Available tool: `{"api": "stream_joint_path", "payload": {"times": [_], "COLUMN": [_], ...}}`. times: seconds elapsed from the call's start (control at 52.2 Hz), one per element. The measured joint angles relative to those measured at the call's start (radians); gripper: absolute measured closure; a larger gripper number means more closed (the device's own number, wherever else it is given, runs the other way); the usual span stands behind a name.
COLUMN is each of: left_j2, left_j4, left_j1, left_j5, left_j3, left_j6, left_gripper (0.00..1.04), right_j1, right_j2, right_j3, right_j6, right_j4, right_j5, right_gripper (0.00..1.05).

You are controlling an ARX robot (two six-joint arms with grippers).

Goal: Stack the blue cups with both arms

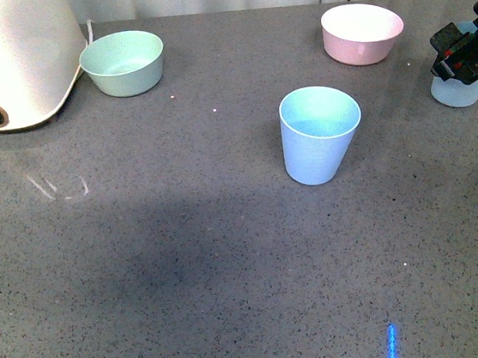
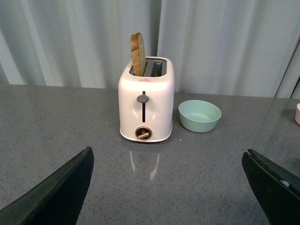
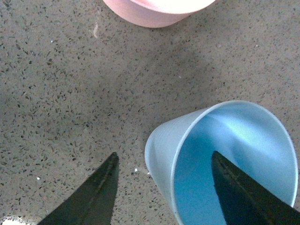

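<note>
One blue cup (image 1: 320, 135) stands upright in the middle of the grey table. The second blue cup (image 1: 473, 90) stands at the far right edge, partly hidden by my right gripper (image 1: 465, 67). In the right wrist view this cup (image 3: 225, 154) is seen from above. My right gripper (image 3: 164, 187) is open and straddles the cup's wall, with one finger (image 3: 243, 197) inside the cup and the other finger (image 3: 96, 197) outside. My left gripper (image 2: 166, 187) is open and empty above bare table, facing the toaster. It is out of the front view.
A white toaster (image 1: 14, 58) with a slice in one slot (image 2: 138, 54) stands at the back left. A mint-green bowl (image 1: 124, 62) sits beside it. A pink bowl (image 1: 362, 33) sits at the back right, close to the right-hand cup (image 3: 154, 9). Curtains hang behind the table.
</note>
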Motion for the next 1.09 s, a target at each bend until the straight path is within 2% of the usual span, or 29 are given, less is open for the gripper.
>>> {"api": "stream_joint_path", "payload": {"times": [0.172, 0.307, 0.479, 0.632, 0.728, 0.939, 1.092], "left_j2": [0.000, 0.000, 0.000, 0.000, 0.000, 0.000, 0.000], "left_j4": [0.000, 0.000, 0.000, 0.000, 0.000, 0.000, 0.000], "left_j1": [0.000, 0.000, 0.000, 0.000, 0.000, 0.000, 0.000], "left_j5": [0.000, 0.000, 0.000, 0.000, 0.000, 0.000, 0.000], "left_j3": [0.000, 0.000, 0.000, 0.000, 0.000, 0.000, 0.000], "left_j6": [0.000, 0.000, 0.000, 0.000, 0.000, 0.000, 0.000], "left_gripper": [0.09, 0.09, 0.09, 0.09, 0.09, 0.09, 0.09], "right_j1": [-0.011, -0.029, -0.058, -0.067, -0.043, 0.106, 0.229], "right_j2": [-0.002, -0.024, -0.113, -0.259, -0.365, -0.542, -0.546], "right_j3": [-0.006, -0.026, -0.074, -0.122, -0.156, -0.268, -0.296], "right_j6": [0.002, -0.002, -0.037, -0.081, -0.104, -0.195, -0.194], "right_j4": [-0.016, -0.035, -0.056, -0.116, -0.158, -0.224, -0.244], "right_j5": [-0.025, -0.065, -0.105, -0.206, -0.262, -0.278, -0.284], "right_gripper": [0.83, 1.03, 1.03, 1.03, 1.03, 1.03, 1.03]}}
